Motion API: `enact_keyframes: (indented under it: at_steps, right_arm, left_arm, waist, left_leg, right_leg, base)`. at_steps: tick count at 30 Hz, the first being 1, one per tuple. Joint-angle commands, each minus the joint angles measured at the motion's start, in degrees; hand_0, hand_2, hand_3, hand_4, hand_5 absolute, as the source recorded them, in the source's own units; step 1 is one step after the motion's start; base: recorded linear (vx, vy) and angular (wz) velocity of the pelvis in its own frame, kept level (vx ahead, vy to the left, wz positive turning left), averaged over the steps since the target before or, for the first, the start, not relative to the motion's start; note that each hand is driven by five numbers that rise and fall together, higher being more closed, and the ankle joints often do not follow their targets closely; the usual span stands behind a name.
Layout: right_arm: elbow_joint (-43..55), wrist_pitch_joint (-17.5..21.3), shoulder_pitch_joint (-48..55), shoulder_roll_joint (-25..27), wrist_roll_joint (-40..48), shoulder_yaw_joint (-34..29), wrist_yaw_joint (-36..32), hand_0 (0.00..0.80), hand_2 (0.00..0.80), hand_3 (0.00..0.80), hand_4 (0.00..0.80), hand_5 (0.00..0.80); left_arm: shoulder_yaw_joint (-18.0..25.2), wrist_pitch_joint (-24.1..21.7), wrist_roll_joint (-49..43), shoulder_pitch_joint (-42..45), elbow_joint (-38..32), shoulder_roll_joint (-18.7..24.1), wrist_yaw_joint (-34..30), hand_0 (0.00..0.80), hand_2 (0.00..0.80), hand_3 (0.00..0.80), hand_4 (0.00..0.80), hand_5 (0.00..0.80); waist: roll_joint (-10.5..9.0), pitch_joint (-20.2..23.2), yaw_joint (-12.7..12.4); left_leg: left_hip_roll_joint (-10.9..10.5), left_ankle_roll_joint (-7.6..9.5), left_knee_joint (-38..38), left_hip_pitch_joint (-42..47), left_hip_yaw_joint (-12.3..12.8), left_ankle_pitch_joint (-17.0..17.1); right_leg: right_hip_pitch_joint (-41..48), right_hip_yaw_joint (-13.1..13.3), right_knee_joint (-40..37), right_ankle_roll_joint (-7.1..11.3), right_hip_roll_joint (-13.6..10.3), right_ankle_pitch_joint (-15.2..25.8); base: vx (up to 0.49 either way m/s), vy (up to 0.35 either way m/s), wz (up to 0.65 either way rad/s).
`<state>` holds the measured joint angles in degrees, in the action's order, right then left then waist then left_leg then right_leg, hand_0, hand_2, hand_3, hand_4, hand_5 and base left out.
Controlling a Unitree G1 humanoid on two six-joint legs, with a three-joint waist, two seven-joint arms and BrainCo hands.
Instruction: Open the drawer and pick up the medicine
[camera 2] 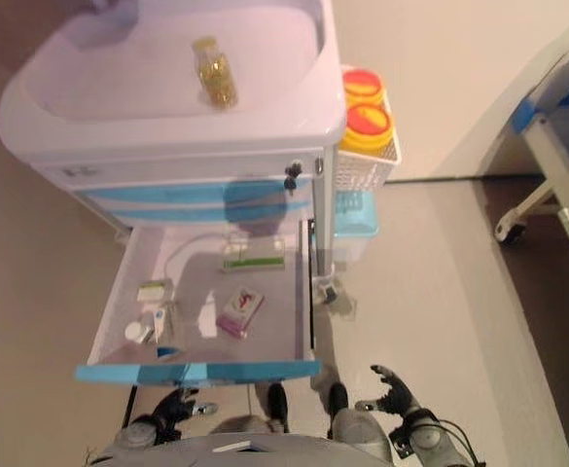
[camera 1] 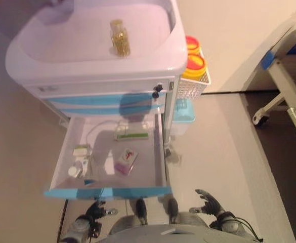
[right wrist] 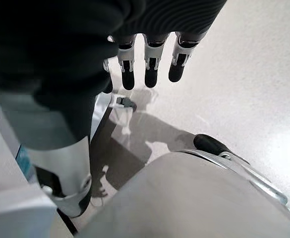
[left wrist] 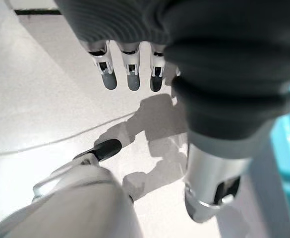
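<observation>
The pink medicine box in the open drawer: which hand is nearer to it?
Left. The left hand hangs just below the drawer front, under the pink medicine box. The right hand hangs farther off, beyond the drawer's right edge.

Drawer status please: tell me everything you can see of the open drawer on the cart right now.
The drawer is the cart's lowest, pulled fully out toward the robot, level, with pale walls and floor and a light blue front panel. Inside lie a clear box with a green strip at the back, a pink and white medicine box mid-floor, and small white packets at the robot's left. Neither hand touches it: the left hand hangs open below its front, the right hand open beyond its right edge.
</observation>
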<state>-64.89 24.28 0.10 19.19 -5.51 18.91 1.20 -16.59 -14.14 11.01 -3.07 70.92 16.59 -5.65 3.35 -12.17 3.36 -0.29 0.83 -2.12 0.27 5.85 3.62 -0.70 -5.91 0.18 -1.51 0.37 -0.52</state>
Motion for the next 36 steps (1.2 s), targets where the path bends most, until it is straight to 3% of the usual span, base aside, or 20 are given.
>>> enact_keyframes:
  at_steps: [1, 3, 8, 20, 27, 31, 32, 36]
  right_arm:
    - [6.1, -0.5, -1.2, 2.7, 2.5, 1.4, -0.2, 0.0, 0.0, 0.0, 0.0, 0.0]
    - [9.2, -3.3, -0.9, 4.9, 2.5, 1.0, -0.9, 0.0, 0.0, 0.0, 0.0, 0.0]
    - [11.1, -3.9, -0.1, 8.7, 2.4, -0.7, -1.7, 0.0, 0.0, 0.0, 0.0, 0.0]
    - [14.4, -3.7, -2.7, 10.5, 5.2, 0.8, -0.2, 0.0, 0.0, 0.0, 0.0, 0.0]
    - [18.8, -4.8, -1.4, 12.2, 6.2, 0.0, 0.9, 0.0, 0.0, 0.0, 0.0, 0.0]
    - [20.1, -4.4, 1.4, 14.0, 6.3, -1.4, 0.0, 0.0, 0.0, 0.0, 0.0, 0.0]
    - [19.7, -3.9, 2.1, 14.5, 6.1, -1.4, -0.2, 0.0, 0.0, 0.0, 0.0, 0.0]
    - [17.3, -1.8, 3.1, 14.5, 5.8, -0.1, 0.3, 0.0, 0.0, 0.0, 0.0, 0.0]
  left_arm:
    - [-1.9, -3.0, -3.8, -3.8, -3.9, 1.9, 2.9, 0.0, 0.0, 0.0, 0.0, 0.0]
    - [-2.5, -1.4, -3.3, -4.8, -7.7, 3.3, 2.7, 0.0, 0.0, 0.0, 0.0, 0.0]
    - [-3.3, 0.8, -3.1, -7.7, -14.2, 6.4, 2.9, 0.0, 0.0, 0.0, 0.0, 0.0]
    - [-3.7, 3.2, -1.6, -23.2, -16.4, 16.3, 4.3, 0.0, 0.0, 0.0, 0.0, 0.0]
    - [-2.2, 6.6, -1.7, -30.1, -19.3, 24.0, 2.9, 0.0, 0.0, 0.0, 0.0, 0.0]
    - [-2.0, 10.1, -0.8, -36.0, -18.0, 29.7, 1.1, 0.0, 0.0, 0.0, 0.0, 0.0]
    - [-2.0, 11.0, -0.3, -39.1, -16.3, 31.1, 1.6, 0.0, 0.0, 0.0, 0.0, 0.0]
    - [-1.9, 11.1, 1.1, -48.4, -6.7, 33.3, 7.3, 0.0, 0.0, 0.0, 0.0, 0.0]
  waist:
    - [-1.29, -1.3, 1.7]
    - [-0.69, -2.0, 2.4]
    - [-0.13, -4.5, 3.7]
    - [-3.5, -11.0, 5.8]
    - [-4.21, -11.7, 6.9]
    - [-4.69, -11.2, 8.2]
    - [-4.68, -11.2, 8.8]
    - [-4.99, -11.1, 10.3]
  left_leg:
    - [-1.9, 0.9, 6.3, -0.8, -1.5, -5.9]
    - [-2.0, 0.77, 7.5, -1.3, -0.8, -6.1]
    - [-2.1, 0.99, 11.2, -4.4, 1.0, -7.0]
    - [-1.4, 3.4, 27.1, -20.9, 4.7, -10.9]
    - [-0.8, 4.45, 38.2, -29.6, 4.5, -15.1]
    - [-0.9, 4.87, 41.8, -31.5, 4.1, -16.9]
    - [-1.0, 4.68, 43.4, -31.3, 3.6, -19.0]
    - [-1.2, 5.13, 43.7, -32.2, 3.3, -18.9]
  right_leg:
    - [-3.1, -0.5, 9.6, 1.58, -2.0, -3.6]
    - [-3.8, -0.2, 10.6, 1.49, -2.4, -3.9]
    - [-7.2, 0.8, 13.5, 1.32, -3.0, -4.5]
    - [-23.8, 4.3, 26.6, 0.49, -2.1, -5.5]
    - [-31.7, 5.2, 36.4, -0.72, -0.5, -8.7]
    - [-33.4, 6.3, 39.3, -1.12, -0.2, -9.8]
    - [-33.4, 6.9, 41.1, -0.96, 0.1, -11.8]
    - [-35.0, 8.5, 42.2, -1.26, 1.3, -11.9]
  base:
    - [0.055, 0.136, -0.02]
    - [0.052, 0.157, -0.08]
    - [-0.016, 0.125, -0.12]
    - [-0.069, 0.055, -0.18]
    - [0.024, 0.08, -0.14]
    - [0.124, 0.08, -0.13]
    - [0.176, 0.078, -0.08]
    - [0.085, 0.023, 0.02]
